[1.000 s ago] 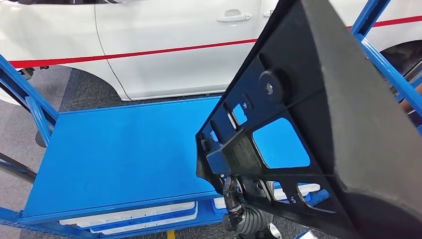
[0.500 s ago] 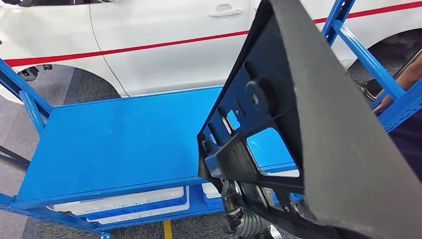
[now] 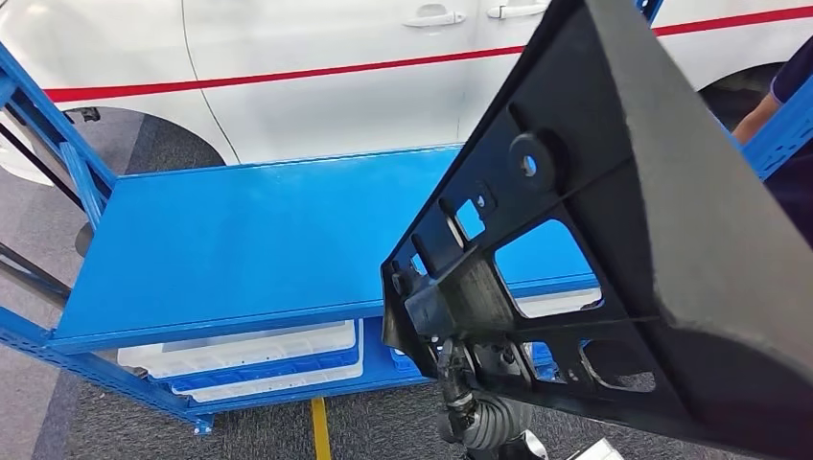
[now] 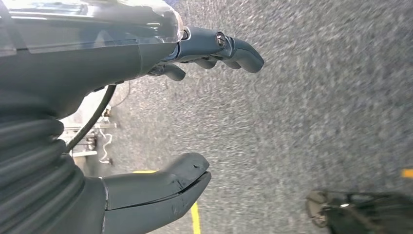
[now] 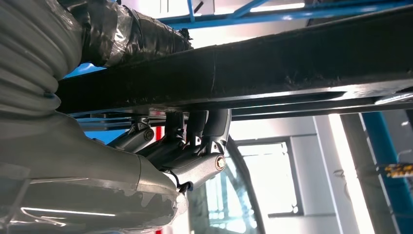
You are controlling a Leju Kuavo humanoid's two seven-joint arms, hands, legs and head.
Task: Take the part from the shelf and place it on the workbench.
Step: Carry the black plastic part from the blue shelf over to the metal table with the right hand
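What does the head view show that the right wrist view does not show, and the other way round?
Head view alone: the blue shelf top, white trays beneath it, the white car with a red stripe, and the black part's whole cut-out frame. Right wrist view alone: the right hand with fingers curled around the part's bar. Both: the part and blue shelf beams.

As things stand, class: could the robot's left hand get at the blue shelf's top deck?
Probably yes. The left hand is open and holds nothing, hanging over grey floor. The shelf's top deck lies bare on that side, while the black part gripped by the right hand fills the other.
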